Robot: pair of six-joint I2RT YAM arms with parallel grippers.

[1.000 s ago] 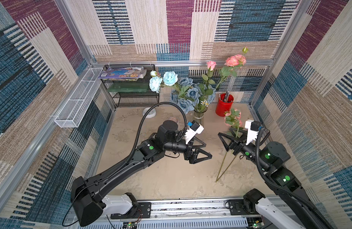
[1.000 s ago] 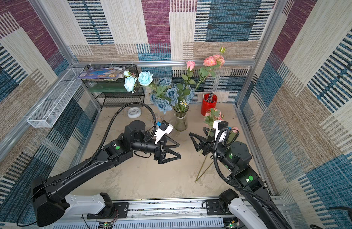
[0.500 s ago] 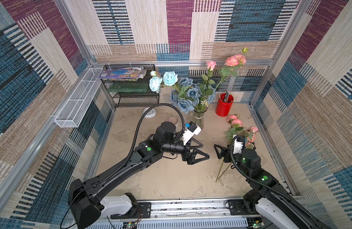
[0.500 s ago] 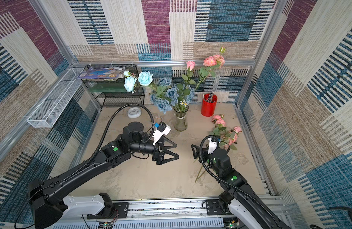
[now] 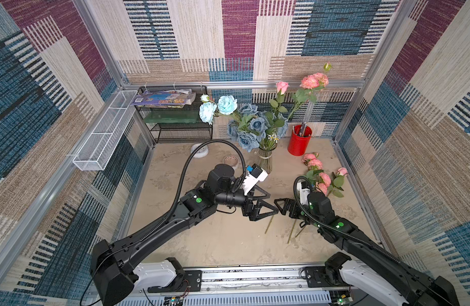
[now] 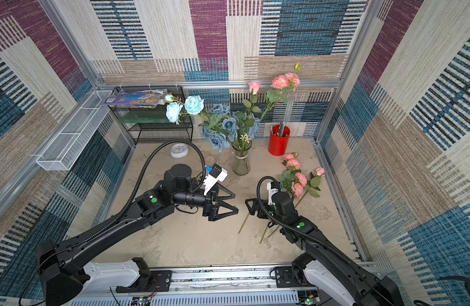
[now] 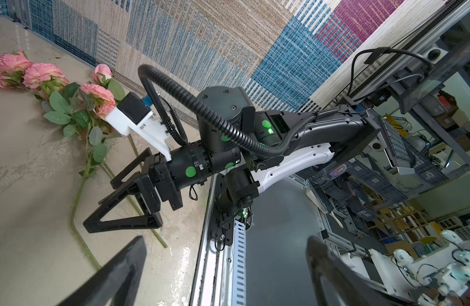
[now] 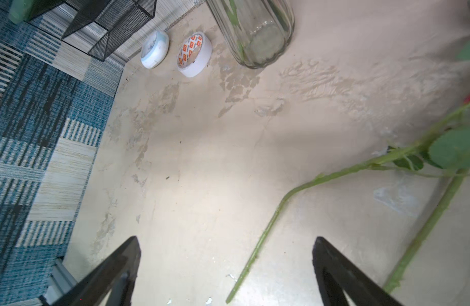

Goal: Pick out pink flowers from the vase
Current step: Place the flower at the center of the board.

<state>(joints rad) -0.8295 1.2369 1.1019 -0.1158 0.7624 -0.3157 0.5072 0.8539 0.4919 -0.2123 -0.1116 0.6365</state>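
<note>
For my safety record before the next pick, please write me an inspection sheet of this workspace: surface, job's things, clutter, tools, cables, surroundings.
Surface: worn beige tabletop, stained.
Job's things: clear ribbed glass vase upright; a tall single pink rose and a tall pink rose cluster rise from it among blue roses; more pink roses lie on the tabletop, right side.
Clutter: red cylindrical pen cup, small white round clock, white tape roll, black wire shelf with a magazine.
Tools: left tool open, empty; right tool open, empty, near the lying stems.
Cables: black corrugated hose on the left arm and the right arm; nothing seen snagged.
Surroundings: patterned carpet walls, aluminium frame, white mesh basket.
</note>
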